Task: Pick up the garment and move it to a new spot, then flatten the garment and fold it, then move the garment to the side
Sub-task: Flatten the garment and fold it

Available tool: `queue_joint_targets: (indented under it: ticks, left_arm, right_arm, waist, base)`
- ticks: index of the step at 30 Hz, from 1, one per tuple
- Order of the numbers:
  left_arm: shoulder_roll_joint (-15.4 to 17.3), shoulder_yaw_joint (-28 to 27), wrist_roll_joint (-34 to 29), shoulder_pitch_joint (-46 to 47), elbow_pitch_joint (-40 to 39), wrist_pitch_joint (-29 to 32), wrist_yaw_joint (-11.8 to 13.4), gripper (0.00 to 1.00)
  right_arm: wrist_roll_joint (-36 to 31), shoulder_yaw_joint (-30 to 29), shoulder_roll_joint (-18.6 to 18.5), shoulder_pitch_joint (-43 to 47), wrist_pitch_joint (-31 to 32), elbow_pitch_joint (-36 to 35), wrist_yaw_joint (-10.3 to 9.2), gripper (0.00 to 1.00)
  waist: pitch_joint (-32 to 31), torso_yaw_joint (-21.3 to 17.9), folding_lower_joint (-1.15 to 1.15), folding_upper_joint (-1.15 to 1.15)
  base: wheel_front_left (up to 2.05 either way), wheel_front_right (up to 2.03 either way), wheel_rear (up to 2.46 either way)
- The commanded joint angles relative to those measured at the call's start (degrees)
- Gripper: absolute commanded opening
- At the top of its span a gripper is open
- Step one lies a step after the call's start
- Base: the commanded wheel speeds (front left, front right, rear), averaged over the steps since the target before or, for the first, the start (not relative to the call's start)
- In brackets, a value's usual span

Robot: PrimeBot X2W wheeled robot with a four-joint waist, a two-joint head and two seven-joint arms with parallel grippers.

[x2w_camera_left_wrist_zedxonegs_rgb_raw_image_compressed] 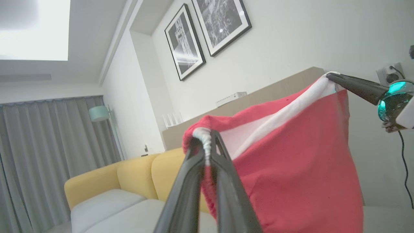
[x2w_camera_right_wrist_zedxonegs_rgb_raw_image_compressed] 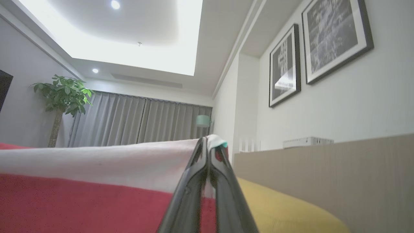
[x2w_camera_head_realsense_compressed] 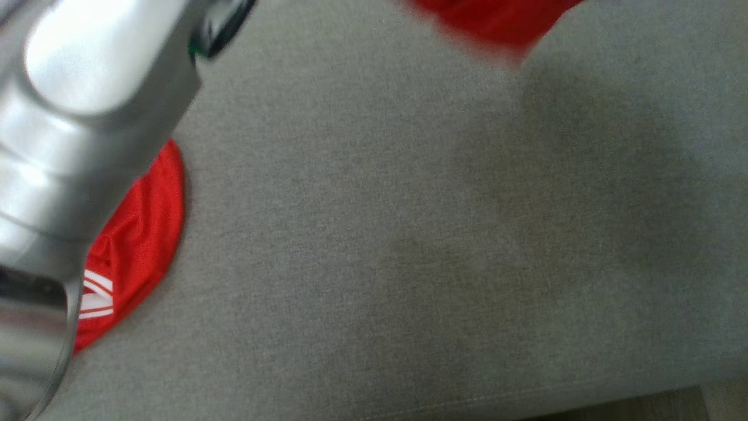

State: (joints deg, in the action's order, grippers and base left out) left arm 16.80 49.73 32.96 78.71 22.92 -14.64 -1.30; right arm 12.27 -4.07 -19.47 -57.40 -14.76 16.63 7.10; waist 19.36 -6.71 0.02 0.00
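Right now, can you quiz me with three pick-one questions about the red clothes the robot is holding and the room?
1. Where does the right gripper grip the red garment? A. its white band B. its bottom hem C. its red middle
2. How many framed pictures hang on the wall? A. one B. two C. four
3. How is the left gripper? A. wide open B. shut on nothing C. shut on the garment
1 A: it pinches the white band's end. 2 B: two hang side by side. 3 C: bunched cloth is pinched in it.
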Motion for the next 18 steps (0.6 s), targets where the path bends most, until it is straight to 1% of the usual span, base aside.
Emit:
queue_joint_targets:
  ticks: [1,4,7,9,13,18]
  left_arm:
    - [1.3,-3.1,-0.7,2.2,-0.2,-0.2,-0.3,0.0]
    - [-0.1,-6.3,-2.4,0.8,-1.5,-0.3,-1.3,0.0]
    - [0.1,-7.8,-4.6,-6.9,-3.9,-0.3,-2.9,0.0]
    - [0.1,-8.4,-5.5,-14.2,-5.2,-0.3,-3.7,0.0]
    - [0.2,-8.5,-6.5,-31.2,-7.2,-0.3,-5.0,0.0]
    - [0.0,-8.2,-7.6,-52.0,-8.8,-0.4,-5.5,0.0]
  right_arm:
    - [-0.7,0.7,-0.5,0.1,-0.2,-2.2,0.39,0.0]
    - [-1.4,1.3,-1.8,1.5,-0.2,-4.4,0.39,0.0]
    - [-1.2,3.2,-2.0,8.1,-0.2,-5.8,0.39,0.0]
    - [-0.7,4.1,-1.4,14.6,-0.2,-6.4,0.39,0.0]
    - [0.4,3.6,0.9,28.8,-0.2,-7.8,0.39,0.0]
    - [1.9,3.6,2.8,45.0,-0.2,-8.9,0.39,0.0]
  waist:
    - [1.7,-0.7,-0.02,0.0]
    - [2.3,-0.4,-0.02,0.0]
    - [2.4,-0.1,-0.02,0.0]
    - [1.9,0.3,-0.02,0.0]
    - [0.4,0.9,-0.02,0.0]
    - [-3.4,0.8,-0.02,0.0]
  base:
    - [0.0,0.0,0.0]
    - [0.0,0.0,0.0]
    - [0.0,0.0,0.0]
    - [0.0,0.0,0.0]
    - [0.0,0.0,0.0]
    - [0.0,0.0,0.0]
